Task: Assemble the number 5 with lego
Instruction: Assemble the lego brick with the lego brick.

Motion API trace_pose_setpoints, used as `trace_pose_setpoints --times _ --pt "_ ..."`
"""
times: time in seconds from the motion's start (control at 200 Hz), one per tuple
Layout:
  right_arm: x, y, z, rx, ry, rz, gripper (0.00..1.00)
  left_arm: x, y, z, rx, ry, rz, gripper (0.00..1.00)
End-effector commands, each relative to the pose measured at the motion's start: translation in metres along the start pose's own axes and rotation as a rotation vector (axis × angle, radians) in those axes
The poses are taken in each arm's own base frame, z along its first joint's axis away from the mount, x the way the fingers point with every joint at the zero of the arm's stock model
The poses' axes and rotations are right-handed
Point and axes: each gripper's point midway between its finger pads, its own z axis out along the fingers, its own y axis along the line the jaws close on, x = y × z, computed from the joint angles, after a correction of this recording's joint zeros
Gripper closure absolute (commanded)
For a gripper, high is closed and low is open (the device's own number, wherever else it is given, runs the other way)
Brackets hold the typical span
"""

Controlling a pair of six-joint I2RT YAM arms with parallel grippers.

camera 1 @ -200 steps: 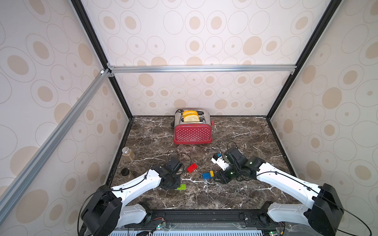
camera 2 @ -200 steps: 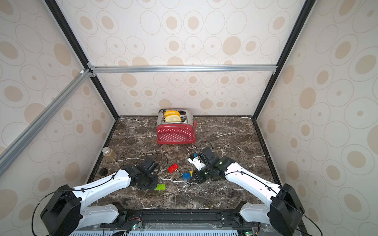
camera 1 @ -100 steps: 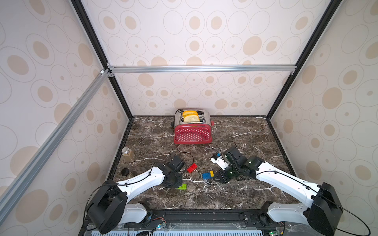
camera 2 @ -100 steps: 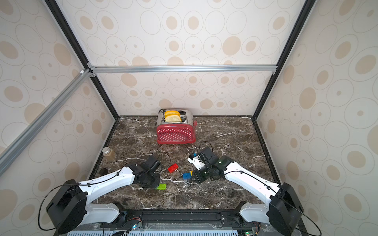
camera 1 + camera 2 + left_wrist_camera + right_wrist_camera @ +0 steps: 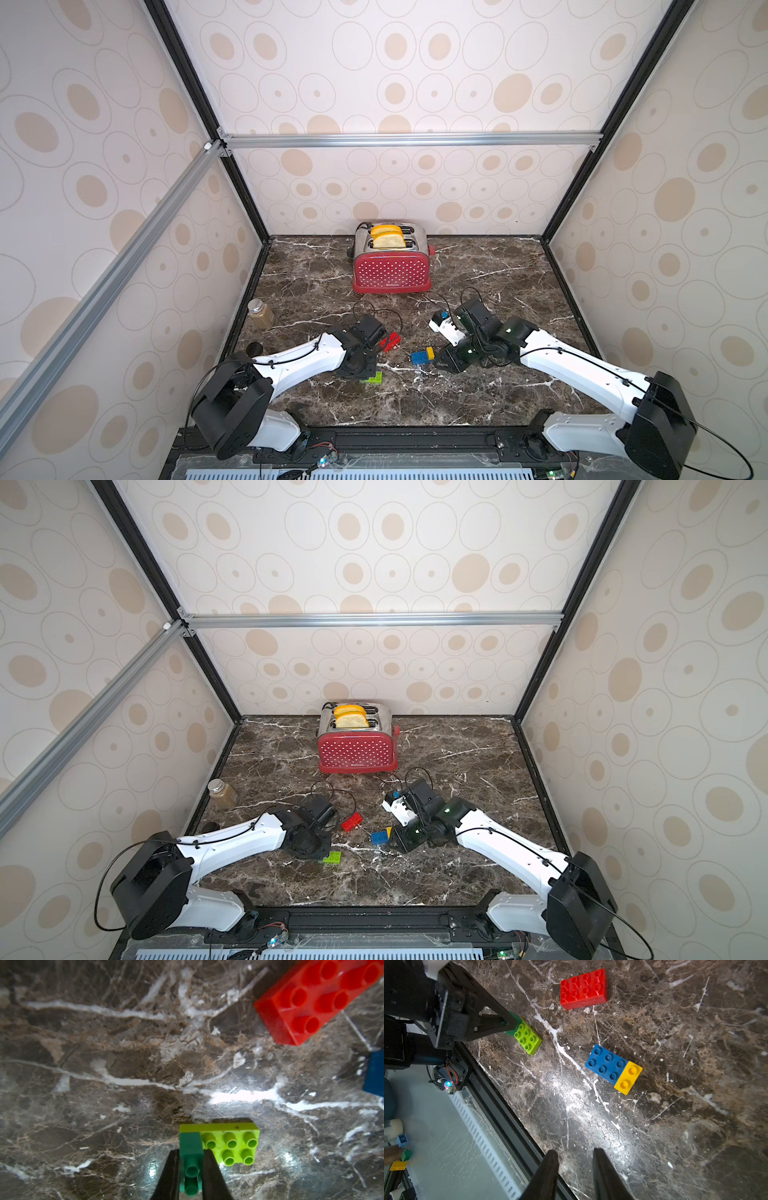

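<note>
While the left gripper (image 5: 191, 1153) clamps the dark-green brick (image 5: 191, 1145) on one end of the lime-green brick (image 5: 230, 1142) | step: moving the joined green bricks toward the red brick, I'd guess | right gripper (image 5: 574, 1155) parted, empty, near the touching blue brick (image 5: 606, 1064) and yellow brick (image 5: 629, 1077) | red brick (image 5: 583, 987) loose | next: keep hold, carry them on toward the red brick

Both top views look steeply down from high over the near edge, facing the far side and covering the whole marble table (image 5: 478, 266). The left wrist camera hangs very close over the dark-green brick (image 5: 190, 1145) and lime-green brick (image 5: 230, 1142). The right wrist camera, higher, faces left. Both wrist views share these bricks and the red brick (image 5: 583, 987).
</note>
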Motion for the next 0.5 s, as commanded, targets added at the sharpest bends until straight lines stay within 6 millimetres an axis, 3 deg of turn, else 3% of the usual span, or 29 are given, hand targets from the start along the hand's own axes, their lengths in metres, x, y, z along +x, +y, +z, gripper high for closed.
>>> trace_pose_setpoints --times 0.0,0.245,0.496 --pt "0.001 0.0 -0.005 0.019 0.002 -0.008 0.66 0.001 0.01 0.021 -0.082 0.016 0.016 1.0" --pt "-0.001 -0.004 -0.006 0.046 -0.005 -0.002 0.66 -0.016 0.001 0.023 -0.083 -0.031 0.026 1.0" --pt "-0.001 -0.007 -0.007 0.063 -0.003 0.001 0.66 -0.011 -0.001 0.034 -0.067 -0.004 0.038 1.0"
